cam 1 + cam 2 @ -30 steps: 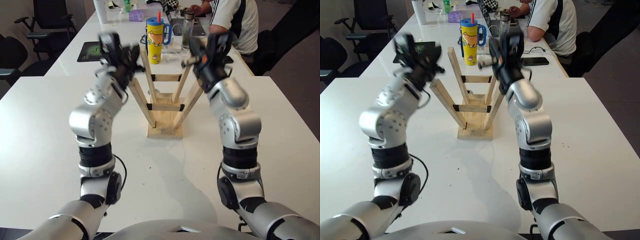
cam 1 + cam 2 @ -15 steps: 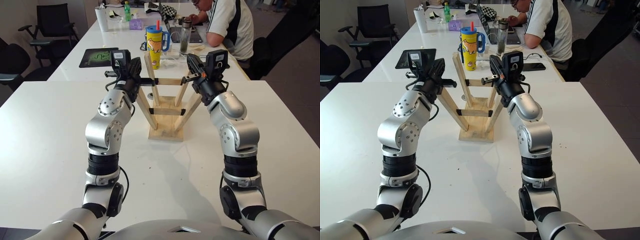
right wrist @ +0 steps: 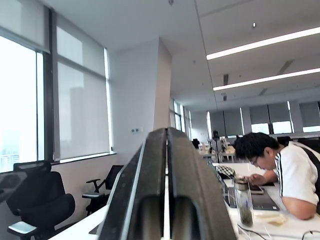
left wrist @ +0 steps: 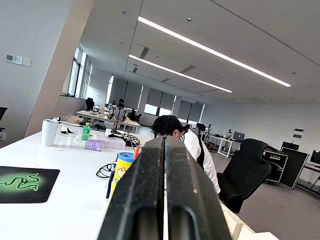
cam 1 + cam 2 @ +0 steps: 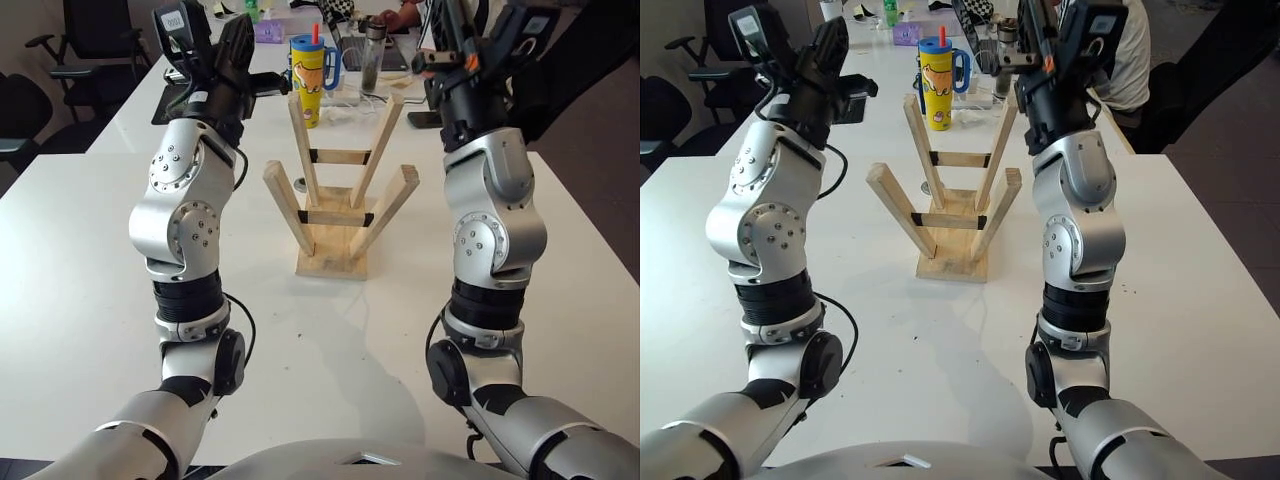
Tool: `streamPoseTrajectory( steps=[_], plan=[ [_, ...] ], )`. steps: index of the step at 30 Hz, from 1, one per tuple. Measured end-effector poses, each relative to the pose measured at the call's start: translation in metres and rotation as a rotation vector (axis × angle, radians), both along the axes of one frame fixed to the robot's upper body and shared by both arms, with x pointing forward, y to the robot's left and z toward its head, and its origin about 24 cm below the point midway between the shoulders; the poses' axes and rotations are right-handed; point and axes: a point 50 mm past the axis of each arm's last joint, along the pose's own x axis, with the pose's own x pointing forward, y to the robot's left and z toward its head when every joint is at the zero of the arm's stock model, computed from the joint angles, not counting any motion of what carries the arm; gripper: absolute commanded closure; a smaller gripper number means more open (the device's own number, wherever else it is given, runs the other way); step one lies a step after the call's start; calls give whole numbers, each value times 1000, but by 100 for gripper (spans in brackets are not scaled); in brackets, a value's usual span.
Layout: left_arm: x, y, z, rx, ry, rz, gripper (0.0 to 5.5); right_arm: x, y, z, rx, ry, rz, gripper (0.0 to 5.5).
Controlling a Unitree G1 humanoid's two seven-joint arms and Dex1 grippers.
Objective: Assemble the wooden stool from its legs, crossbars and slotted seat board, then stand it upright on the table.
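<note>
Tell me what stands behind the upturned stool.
Behind the stool, on the next table, stand a yellow cup and a dark bottle. What lies low beside them is partly covered by the stool's legs and cannot be identified.

Wooden stool (image 5: 331, 215): pale wood, assembled, upside down. Seat board (image 5: 331, 263) flat on table (image 5: 80, 260), low betw. left gripper (image 5: 238, 45) & right gripper (image 5: 447, 40), closer to robot than both. 4 legs splay up & out. Near-left leg (image 5: 288, 212) & near-right leg (image 5: 385, 212) end well below grippers. Far-left leg (image 5: 303, 140) & far-right leg (image 5: 378, 140) rise higher, tops inboard of grippers, not touching. Upper crossbar (image 5: 340, 156) joins far pair, lower crossbar (image 5: 333, 217) near pair, dark ends at joints.
</note>
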Motion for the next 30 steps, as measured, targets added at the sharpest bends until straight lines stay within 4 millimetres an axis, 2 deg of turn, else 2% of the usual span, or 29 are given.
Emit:
streamPoseTrajectory(
  steps=[2, 3, 4, 13, 18, 21, 24, 28, 30],
  plan=[
    [1, -15, -47, 112, 182, -53, 548, 8, 4, -48, -83, 193, 33, 550],
    [-2, -18, -55, 144, 191, -53, 548, 9, 2, -68, -119, 263, 18, 550],
    [-5, -19, -60, 177, 189, -50, 548, 7, 2, -73, -157, 273, 17, 550],
    [-9, -18, -71, 135, 183, -9, 548, 3, 2, -84, -189, 297, 9, 550],
    [-4, -14, -63, 107, 188, -3, 548, 3, 5, -81, -171, 292, 22, 550],
    [-2, -8, -47, 81, 148, 18, 548, 3, 5, -80, -144, 290, 32, 550],
    [-1, -1, -35, 80, 108, 43, 548, 1, 7, -75, -79, 282, 63, 550],
    [0, 8, -36, 78, 112, 70, 548, 3, 6, -63, 99, 314, 133, 550],
    [2, 16, -39, 79, 128, 93, 548, 6, 1, -51, 189, 303, 153, 550]
  ],
)
